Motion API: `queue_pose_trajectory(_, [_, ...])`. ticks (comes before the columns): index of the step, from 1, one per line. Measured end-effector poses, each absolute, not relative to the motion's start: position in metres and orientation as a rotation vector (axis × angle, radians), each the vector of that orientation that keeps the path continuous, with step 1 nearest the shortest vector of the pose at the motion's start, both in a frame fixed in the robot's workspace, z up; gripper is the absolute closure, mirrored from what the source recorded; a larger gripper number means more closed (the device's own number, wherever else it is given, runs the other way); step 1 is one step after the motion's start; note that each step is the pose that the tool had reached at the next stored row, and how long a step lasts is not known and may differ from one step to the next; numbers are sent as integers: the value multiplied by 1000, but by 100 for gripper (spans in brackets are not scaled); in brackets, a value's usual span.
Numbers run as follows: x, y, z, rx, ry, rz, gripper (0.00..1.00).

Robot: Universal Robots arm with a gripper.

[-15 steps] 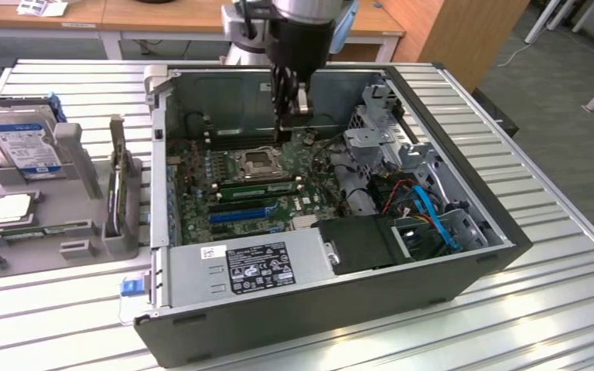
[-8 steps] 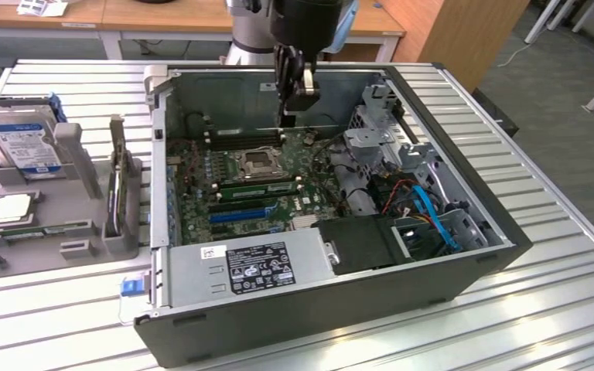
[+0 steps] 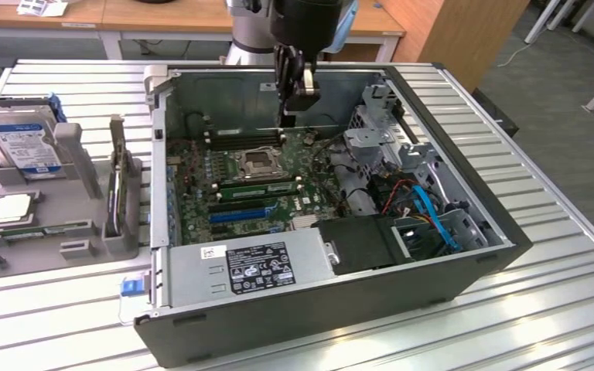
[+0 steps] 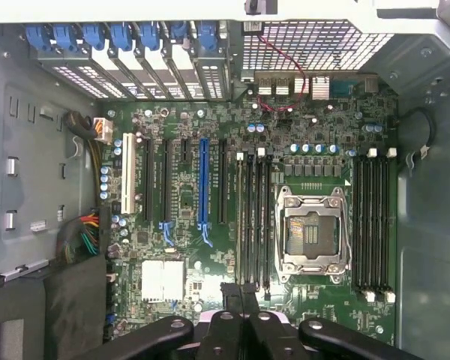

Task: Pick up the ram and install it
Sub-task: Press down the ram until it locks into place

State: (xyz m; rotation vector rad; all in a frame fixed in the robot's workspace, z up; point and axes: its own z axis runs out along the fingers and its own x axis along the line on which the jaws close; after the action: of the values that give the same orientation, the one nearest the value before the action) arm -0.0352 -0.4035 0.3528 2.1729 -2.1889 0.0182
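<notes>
open computer case [image 3: 328, 309], hard drive [image 3: 24, 143], grey holder [image 3: 75, 154]

Silver arm w/ blue trim, black wrist, black claw [image 3: 299, 85], screws.

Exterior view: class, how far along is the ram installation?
Looks done: a green ram stick stands in a slot of the motherboard, beside the empty CPU socket. In hand: the claw hangs shut above the motherboard, nothing visibly gripped. Left: whether the stick is fully seated cannot be told.
</notes>
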Motion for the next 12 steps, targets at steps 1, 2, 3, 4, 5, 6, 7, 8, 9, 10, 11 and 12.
queue_pose_trajectory(1, [-35, -403, 353, 2173, -2189, 18, 89])
queue_pose_trajectory(2, [-35, -403, 353, 2173, -2189, 18, 89])
queue_pose_trajectory(3, [-35, -403, 353, 2173, -2189, 18, 89])
queue_pose_trajectory(4, [-35, -403, 353, 2173, -2189, 18, 89])
queue_pose_trajectory(5, [-35, -404, 353, 2173, -2189, 18, 89])
queue_pose_trajectory(6, [-35, -404, 353, 2173, -2189, 18, 89])
queue_pose_trajectory(7, [-35, -403, 353, 2173, -2189, 18, 89])
queue_pose_trajectory(8, [-35, -403, 353, 2172, -2189, 18, 89])
queue_pose_trajectory(9, [-35, -403, 353, 2168, -2193, 18, 89])
queue_pose_trajectory(10, [-35, -403, 353, 2156, -2206, 18, 89])
queue_pose_trajectory(11, [-35, -403, 353, 2140, -2221, 17, 89])
queue_pose_trajectory(12, [-35, -403, 353, 2124, -2236, 16, 89])
